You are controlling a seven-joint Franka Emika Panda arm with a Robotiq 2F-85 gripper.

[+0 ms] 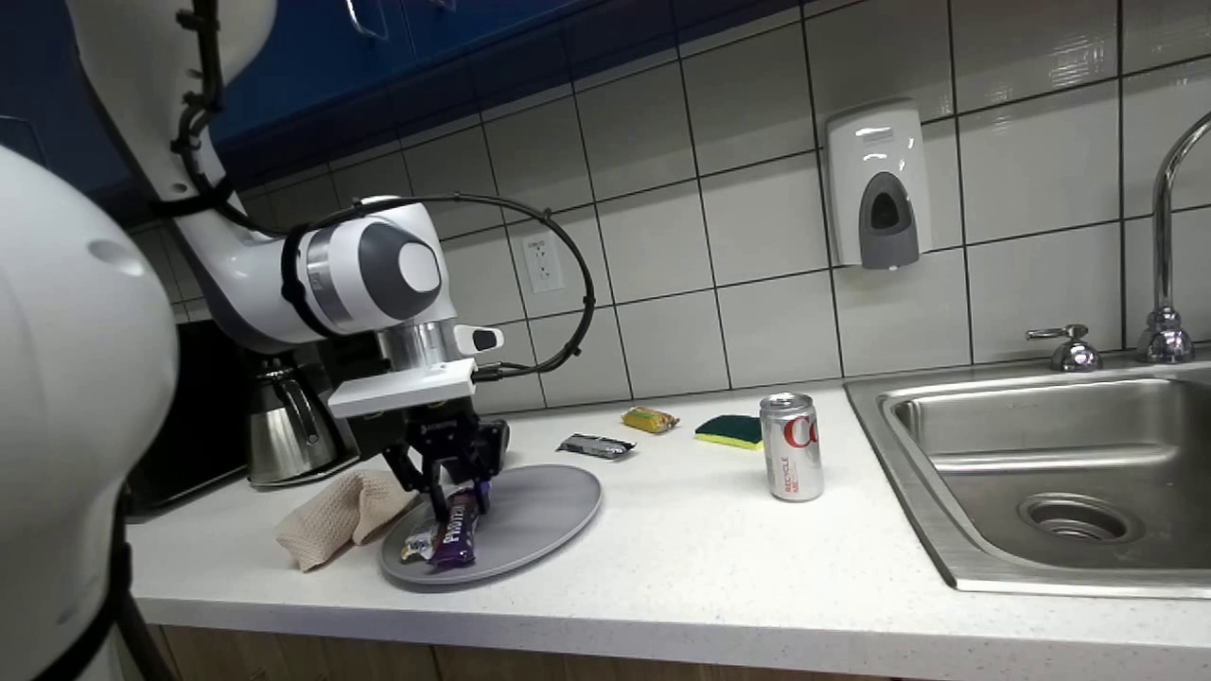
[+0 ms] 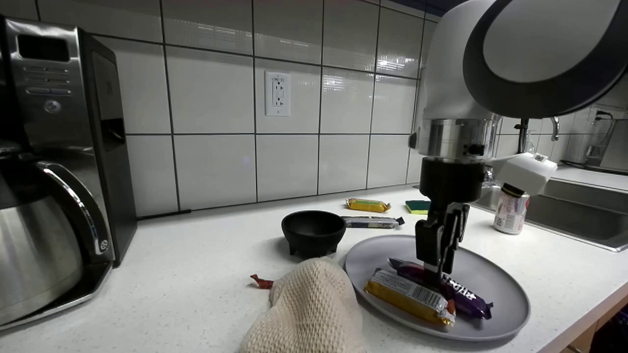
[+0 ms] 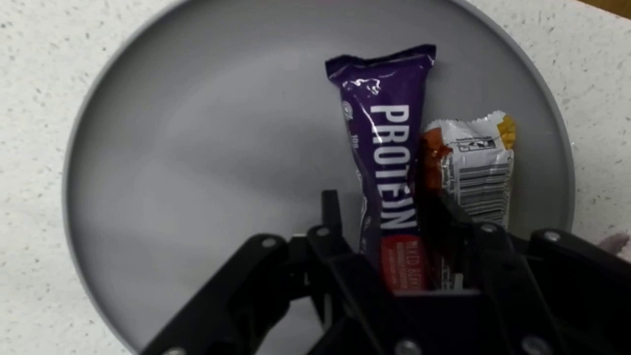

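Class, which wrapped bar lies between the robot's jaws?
The purple bar marked PROTEIN, on the plate. The gold bar beside it lies outside the jaws; the silver bar and yellow bar sit on the counter.

The gripper (image 3: 388,197) is straddling the purple bar (image 3: 387,143), leaving a gap on one flank, while the gold-and-white bar (image 3: 480,162) is crowding the other. The gray plate (image 3: 197,123) is offering a wide passage on the gap's side. Toward the coffee maker (image 2: 91,132), the beige cloth (image 2: 314,304) and black bowl (image 2: 314,235) are hemming in the plate; between plate and silver can (image 1: 793,454), the counter (image 1: 681,530) is leaving room
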